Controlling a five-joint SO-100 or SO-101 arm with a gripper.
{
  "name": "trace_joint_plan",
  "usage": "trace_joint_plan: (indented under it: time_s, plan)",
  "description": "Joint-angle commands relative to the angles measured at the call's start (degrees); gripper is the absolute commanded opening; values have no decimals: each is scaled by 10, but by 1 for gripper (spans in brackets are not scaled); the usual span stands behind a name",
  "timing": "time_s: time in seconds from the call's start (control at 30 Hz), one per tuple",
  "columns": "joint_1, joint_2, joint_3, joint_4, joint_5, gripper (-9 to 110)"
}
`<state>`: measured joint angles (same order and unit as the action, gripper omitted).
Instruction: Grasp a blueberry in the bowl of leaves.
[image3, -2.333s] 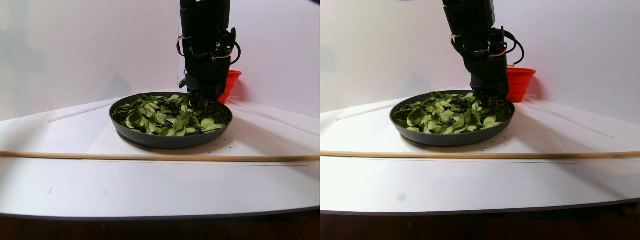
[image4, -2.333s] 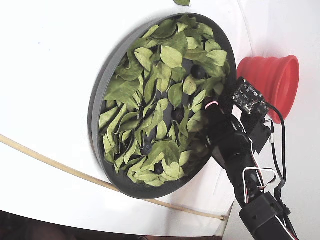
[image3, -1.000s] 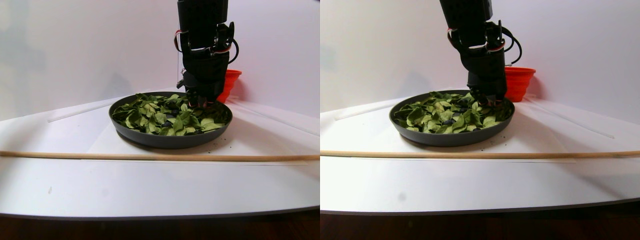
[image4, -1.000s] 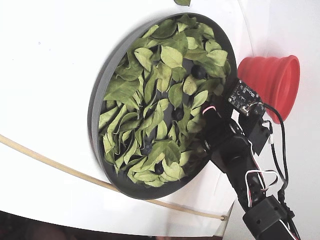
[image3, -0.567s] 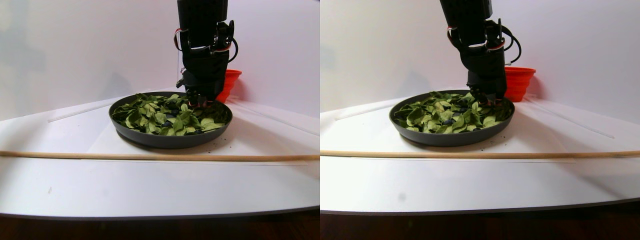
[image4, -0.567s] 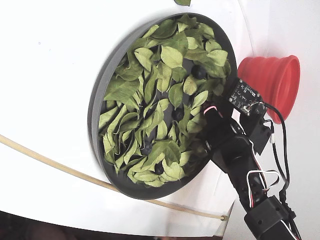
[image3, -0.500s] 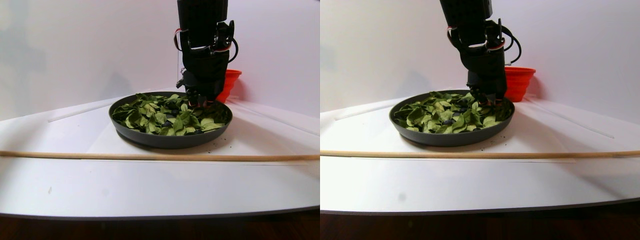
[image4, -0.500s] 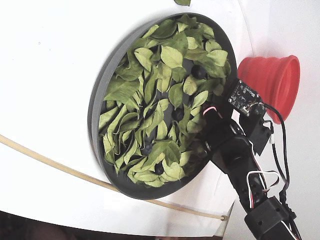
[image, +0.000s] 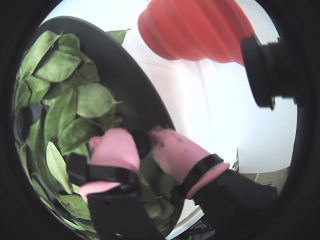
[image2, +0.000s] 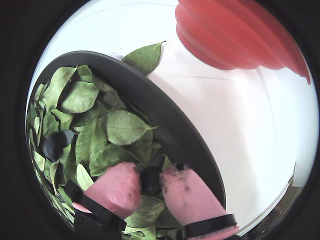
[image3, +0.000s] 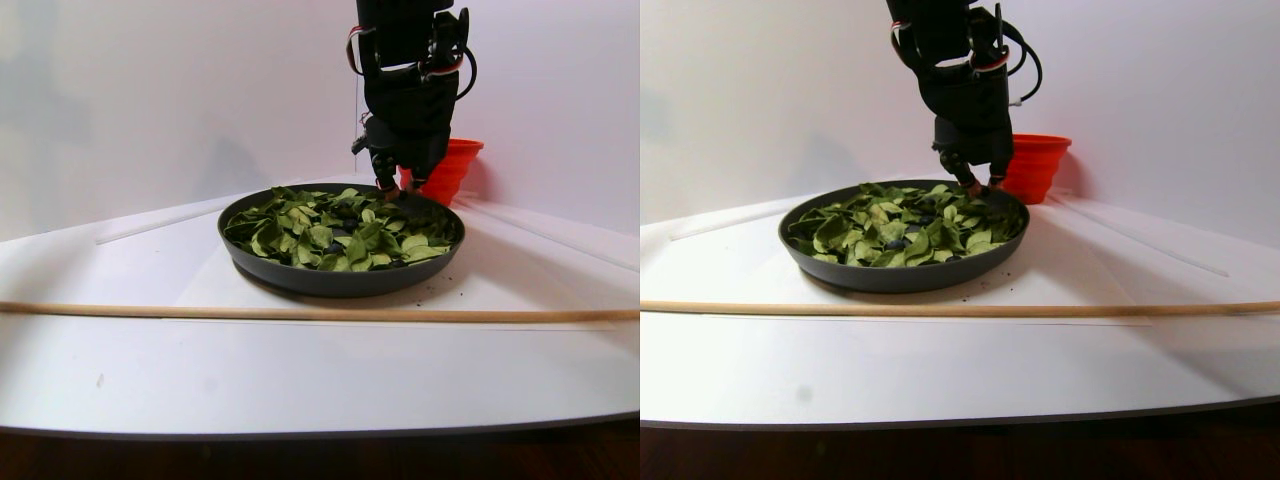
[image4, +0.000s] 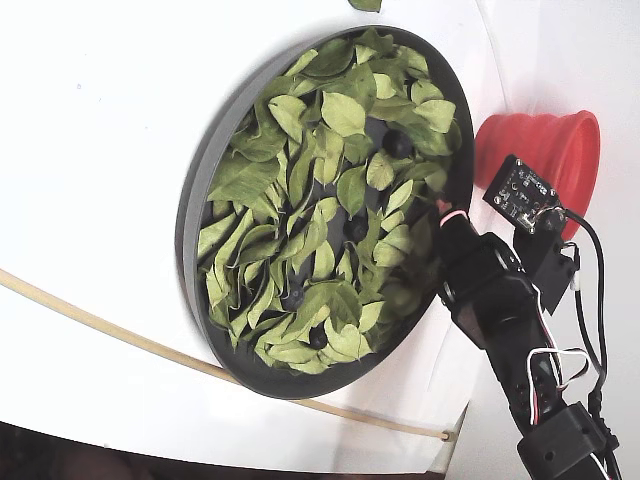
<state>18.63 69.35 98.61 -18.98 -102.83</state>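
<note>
Where leaves (image2: 120, 127) crowd the bowl (image2: 165, 120), gripper (image2: 151, 184) clenched on half-hidden blueberry (image2: 150, 181).

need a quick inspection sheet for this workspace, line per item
surface: white table, a few dark specks by the bowl
job's things: dark bowl full of green leaves; blueberry pinched between the pink fingertips; more berries among the leaves
clutter: red cup beside the bowl; wooden stick across the table in front; one leaf outside the rim
grippers: gripper shut on the blueberry, raised just above the leaves at the bowl's cup-side edge
cables: red, white and black wires looped on the arm, off the bowl
surroundings: plain white wall; dark edge below the table
</note>
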Motion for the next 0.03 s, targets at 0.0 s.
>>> trace_joint_plan:
  time_s: [0.0]
  plan:
    - [4,87,0,-15,-3,8]
